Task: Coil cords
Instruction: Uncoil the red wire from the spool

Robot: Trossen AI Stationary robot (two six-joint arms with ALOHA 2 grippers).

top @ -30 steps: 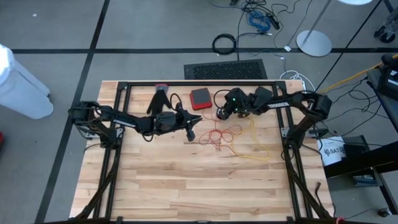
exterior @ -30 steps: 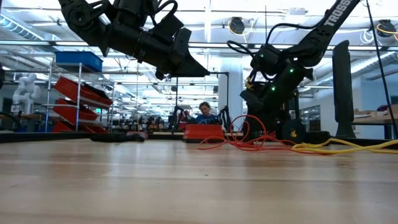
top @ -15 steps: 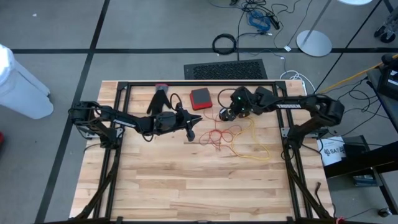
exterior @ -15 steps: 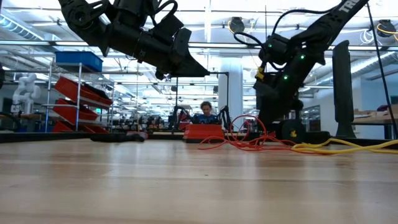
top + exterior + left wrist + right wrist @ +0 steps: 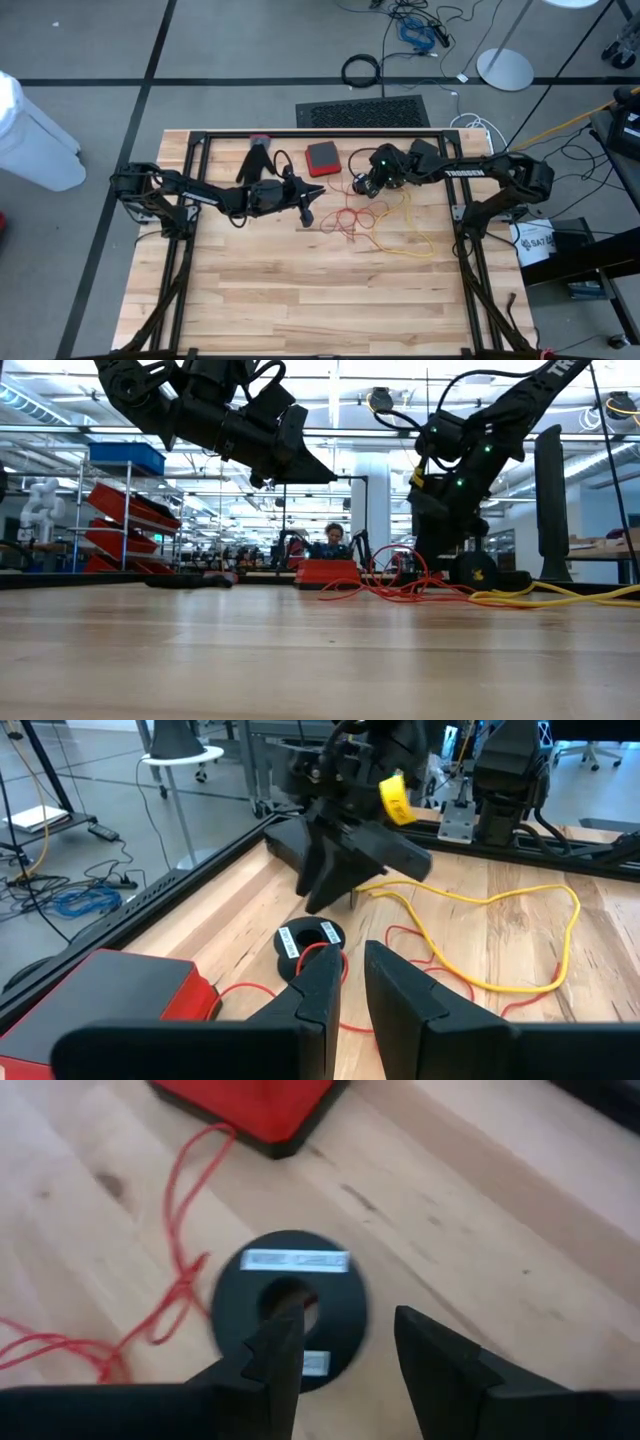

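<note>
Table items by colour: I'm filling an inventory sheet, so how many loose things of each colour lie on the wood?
Red: 2, the red cord and the red box
Yellow: 1, the yellow cord
Black: 3, two black spools and the black glove
Total: 6

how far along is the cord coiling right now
Nothing looks coiled yet: the red cord and yellow cord lie in loose loops on the table. In hand: the right gripper, open, hovers over a black spool. The left gripper holds nothing, above the table. Both cords remain.
</note>
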